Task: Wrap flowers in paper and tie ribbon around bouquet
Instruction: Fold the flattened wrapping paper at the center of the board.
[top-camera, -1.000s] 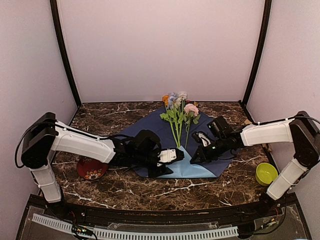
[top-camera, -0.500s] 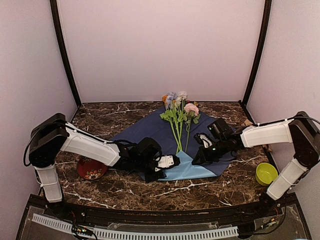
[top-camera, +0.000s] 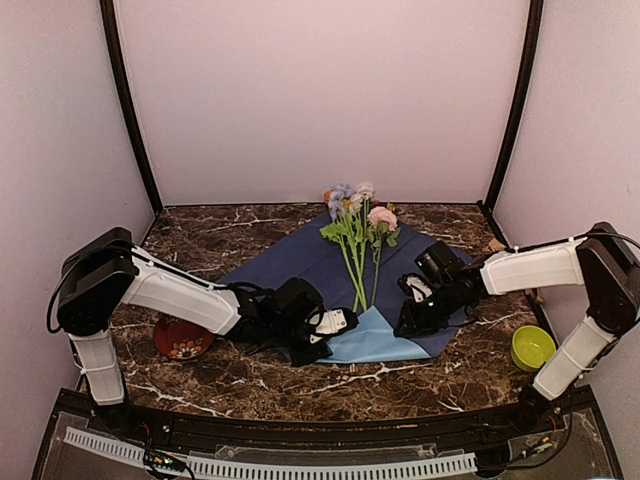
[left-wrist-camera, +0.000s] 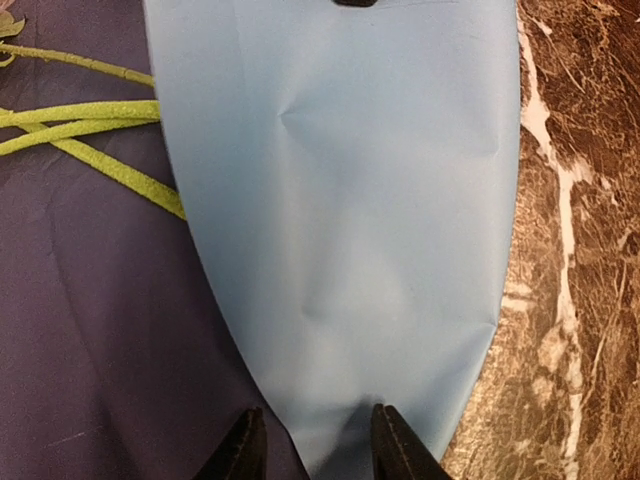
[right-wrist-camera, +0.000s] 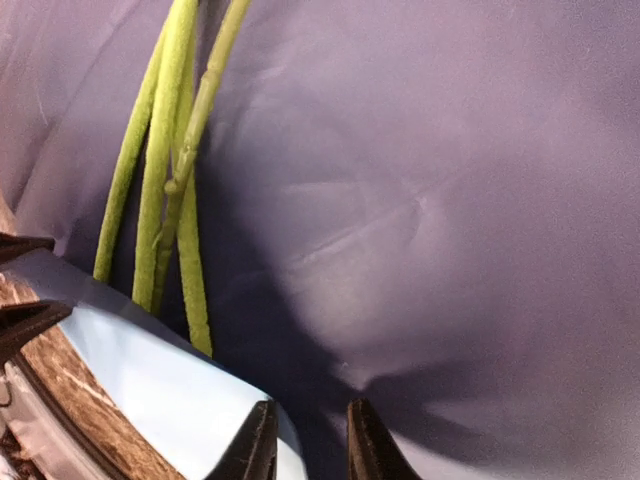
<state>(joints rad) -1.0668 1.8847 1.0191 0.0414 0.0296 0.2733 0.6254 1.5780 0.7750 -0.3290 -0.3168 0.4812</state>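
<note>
Items as I read them from the operator's station:

1. Paper (top-camera: 290, 262): a large sheet spread on the marble table (top-camera: 250, 385), navy face up. Its near corner is folded back over itself, showing a light-blue flap (top-camera: 375, 340) that points toward the flowers.

2. Flowers (top-camera: 355, 235): they lie on the navy face, roughly along the middle of the sheet. The white, orange, pink and pale blue heads are at the far corner. The green stems (right-wrist-camera: 165, 180) run toward me, and their ends slip under the edge of the flap.

3. Left gripper (left-wrist-camera: 318, 448): low at the left corner of the flap. I see its jaws part way apart, one fingertip on either side of the flap's narrow end. The paper looks flat between them, and I see nothing clamped.

4. Right gripper (right-wrist-camera: 308, 445): low over the navy face at the right end of the flap, just beside the stems. Its jaws stand a narrow gap apart, and I see nothing between them.

5. Red patterned dish (top-camera: 183, 340): on the table left of the sheet, partly under the left arm.

6. Yellow-green bowl (top-camera: 532, 347): near the right edge of the table, well apart from the paper.
</note>
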